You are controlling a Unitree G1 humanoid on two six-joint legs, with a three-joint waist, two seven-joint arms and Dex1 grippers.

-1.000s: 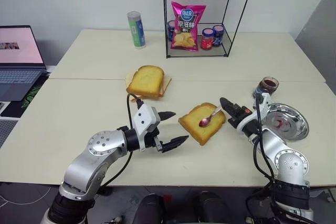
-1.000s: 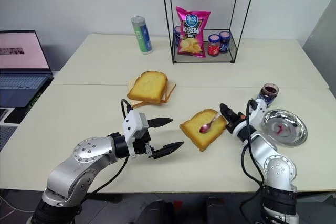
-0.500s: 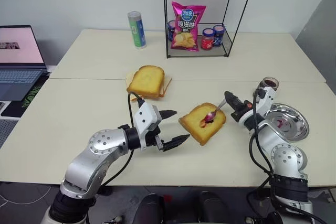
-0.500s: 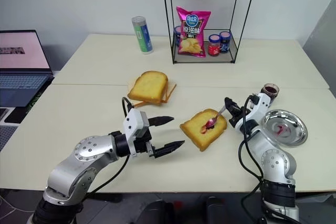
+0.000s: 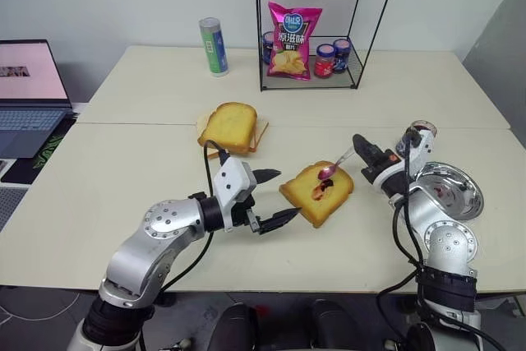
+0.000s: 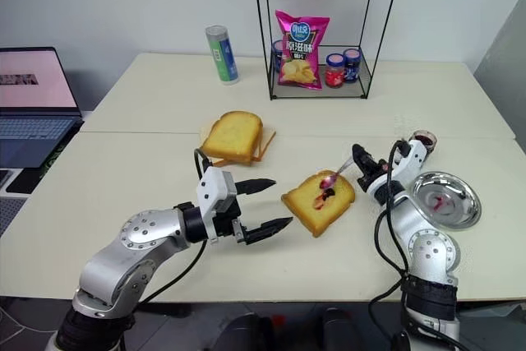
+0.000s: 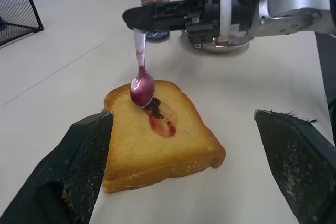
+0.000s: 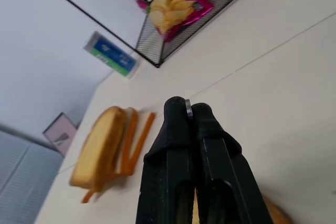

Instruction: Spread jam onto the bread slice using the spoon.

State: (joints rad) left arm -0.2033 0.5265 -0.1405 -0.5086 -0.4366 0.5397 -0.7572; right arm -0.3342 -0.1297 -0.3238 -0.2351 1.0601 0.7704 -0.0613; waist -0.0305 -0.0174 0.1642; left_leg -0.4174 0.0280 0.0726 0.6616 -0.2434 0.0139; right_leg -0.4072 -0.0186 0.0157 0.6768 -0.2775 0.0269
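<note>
The bread slice (image 5: 316, 195) lies flat at the middle of the table, with a dark red streak of jam on top. My right gripper (image 5: 359, 145) is shut on the handle of the spoon (image 5: 337, 163), beside the slice's far right corner. The spoon's jam-stained bowl (image 7: 142, 86) hangs just above the slice's far edge. My left gripper (image 5: 283, 196) stands open just left of the slice, with nothing between its fingers. The jam jar (image 6: 423, 140) stands behind my right arm, partly hidden by it.
A round steel dish (image 5: 453, 194) sits at the right by the jar. A pile of toast slices (image 5: 231, 127) lies further back on the left. At the back stand a wire rack (image 5: 358, 16) with a chips bag (image 5: 293, 40) and lidded jars, and a can (image 5: 213, 47). A laptop (image 5: 29, 96) is far left.
My right gripper has risen and moved toward the far edge of the slice, lifting the spoon's bowl off the bread. A jam streak now shows where the bowl lay. The left gripper stayed put.
</note>
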